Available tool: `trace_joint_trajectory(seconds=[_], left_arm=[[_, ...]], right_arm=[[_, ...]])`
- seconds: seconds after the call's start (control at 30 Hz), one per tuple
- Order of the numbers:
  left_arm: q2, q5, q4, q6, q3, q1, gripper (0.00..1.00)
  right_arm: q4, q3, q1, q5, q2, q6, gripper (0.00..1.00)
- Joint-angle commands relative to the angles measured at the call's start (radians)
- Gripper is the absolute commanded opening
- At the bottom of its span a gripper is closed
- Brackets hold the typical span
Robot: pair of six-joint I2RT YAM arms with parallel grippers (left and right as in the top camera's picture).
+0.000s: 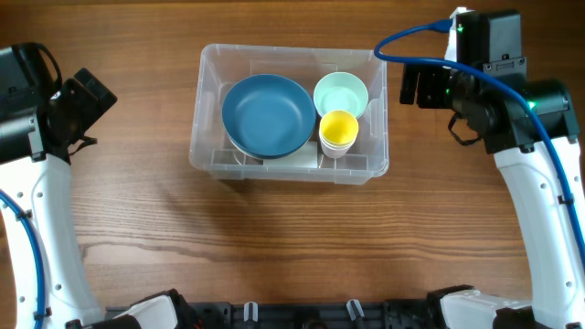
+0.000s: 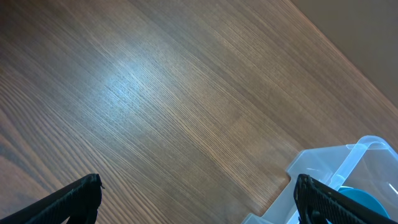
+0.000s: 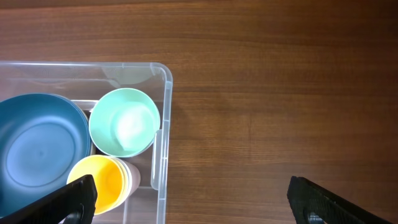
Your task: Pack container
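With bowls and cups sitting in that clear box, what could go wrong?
The yellow cup stack stands beside the mint cup; a tool reaching in might topple it. The blue bowl fills much of the container, leaving little room. The right tool hangs open near its wall and could nudge it.

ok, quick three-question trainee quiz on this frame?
1. True or false: the blue bowl lies outside the container.
2. The yellow cup sits: A) in the bowl, B) beside the mint cup, C) outside the container.
3. What do the left gripper and right gripper hold?
Key: 1 false; 2 B; 3 nothing, both open.
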Motion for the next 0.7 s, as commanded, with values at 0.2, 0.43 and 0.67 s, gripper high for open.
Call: trace_joint_trajectory(seconds=[0.2,0.43,0.67], left_arm=[[-0.008,0.001,0.0,-0.009,0.013,0.005,1.0],[-0.008,0.002,0.0,-0.009,0.013,0.005,1.0],[-0.008,0.001,0.0,-0.009,0.013,0.005,1.0]], right_arm=[[0.026,0.015,0.0,0.0,-0.156,0.011,1.0],[0.038,-0.009,0.0,-0.011,-0.444,0.018,1.0],[0.21,-0.309,0.0,-0.038,-0.856,0.049,1.0]])
